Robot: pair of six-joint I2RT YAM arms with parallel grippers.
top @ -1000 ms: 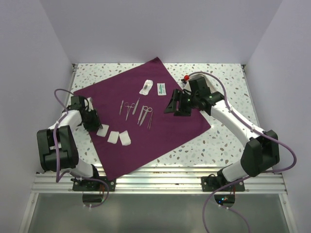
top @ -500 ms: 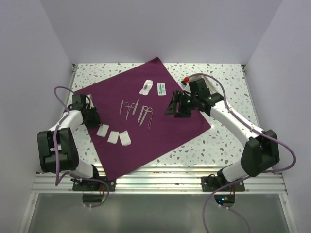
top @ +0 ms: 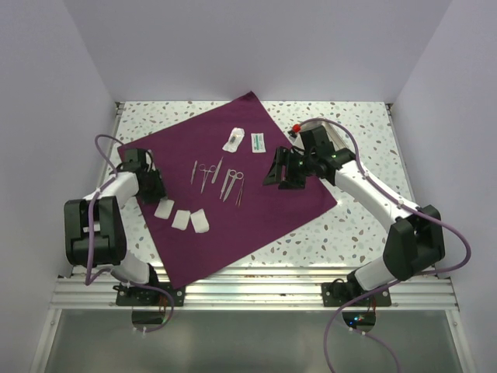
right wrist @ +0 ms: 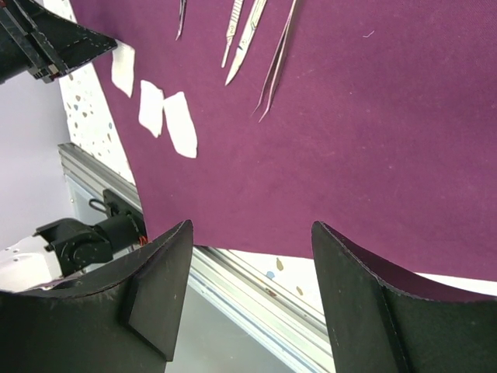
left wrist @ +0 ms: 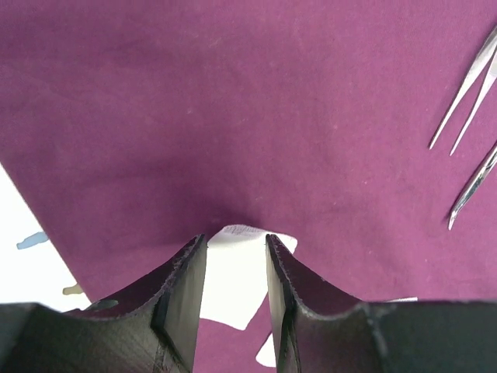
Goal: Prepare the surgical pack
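Note:
The surgical pack [top: 233, 217] lies spread as a large purple sheet on the speckled table, also filling the left wrist view [left wrist: 295, 116] and the right wrist view [right wrist: 373, 140]. On it rest three white gauze squares [top: 181, 219], steel instruments [top: 206, 172] and two small packets [top: 234, 139]. My left gripper [top: 154, 193] hovers at the sheet's left edge, open, with nothing pinched. One gauze square [left wrist: 233, 268] shows flat on the sheet through the gap between its fingers [left wrist: 182, 291]. My right gripper [top: 278, 179] hangs open over the sheet's right side, fingers [right wrist: 159, 287] wide apart.
A small red plug [top: 297, 125] sits on the cable at the right gripper. The metal rail [top: 256, 289] runs along the near edge, close to the sheet's front corner. Forceps tips [left wrist: 466, 101] lie to the right of my left gripper.
My left gripper has shifted slightly farther back and right along the sheet's left edge, toward the gauze. The right arm has hardly moved.

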